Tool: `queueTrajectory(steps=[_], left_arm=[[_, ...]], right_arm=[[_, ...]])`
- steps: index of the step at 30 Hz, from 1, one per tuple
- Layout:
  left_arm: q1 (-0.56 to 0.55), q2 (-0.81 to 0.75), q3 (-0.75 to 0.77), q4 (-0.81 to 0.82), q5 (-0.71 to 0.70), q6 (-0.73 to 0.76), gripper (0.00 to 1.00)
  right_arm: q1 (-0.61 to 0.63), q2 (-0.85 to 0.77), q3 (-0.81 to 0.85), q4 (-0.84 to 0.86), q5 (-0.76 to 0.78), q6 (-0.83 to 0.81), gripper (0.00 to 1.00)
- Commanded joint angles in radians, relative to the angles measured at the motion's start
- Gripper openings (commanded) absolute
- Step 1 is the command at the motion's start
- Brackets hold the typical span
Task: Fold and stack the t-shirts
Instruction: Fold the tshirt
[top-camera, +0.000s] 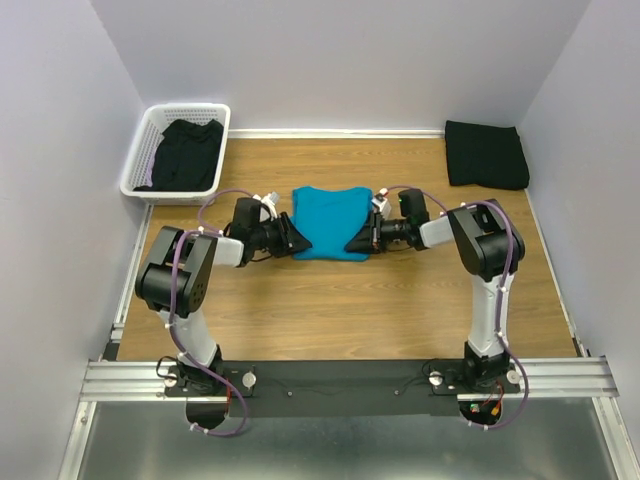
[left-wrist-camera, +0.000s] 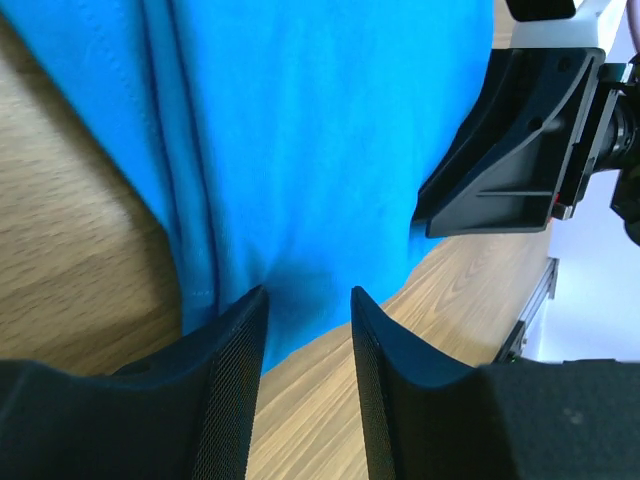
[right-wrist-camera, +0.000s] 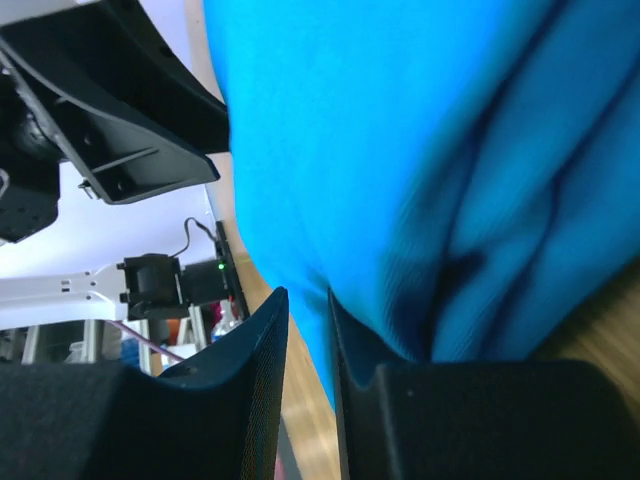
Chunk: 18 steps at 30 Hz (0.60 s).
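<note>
A bright teal t-shirt (top-camera: 330, 222) lies folded on the middle of the wooden table, with both grippers at its near corners. My left gripper (top-camera: 290, 240) is open; its fingertips (left-wrist-camera: 308, 292) straddle the shirt's near edge (left-wrist-camera: 300, 150), and bare wood shows between the fingers. My right gripper (top-camera: 362, 240) has its jaws close together (right-wrist-camera: 305, 292), with the teal fabric (right-wrist-camera: 400, 150) pinched between the tips. A black t-shirt (top-camera: 486, 154) lies folded at the back right. Another black t-shirt (top-camera: 188, 155) sits crumpled in the basket.
The white lattice basket (top-camera: 190, 108) stands at the back left corner. Grey walls close in the table on three sides. A metal rail (top-camera: 350, 375) carrying both arm bases runs along the near edge. The right gripper body (left-wrist-camera: 510, 150) looms close in the left wrist view.
</note>
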Motion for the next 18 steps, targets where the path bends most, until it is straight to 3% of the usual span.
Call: queueTrajectory(steps=[1,10,18], left_arm=[[-0.005,0.043,-0.052,0.024,-0.056,-0.039,0.47],[-0.003,-0.075,-0.127,0.0,-0.099,-0.056,0.45],[-0.003,-0.248,-0.072,-0.255,-0.322,0.075,0.51]], right_arm=[[-0.062,0.065,-0.092,0.039,0.047,-0.044,0.31],[-0.117,-0.053,-0.166,0.015,0.037,-0.102,0.31],[-0.145,-0.201,-0.203,-0.13,0.065,-0.182,0.32]])
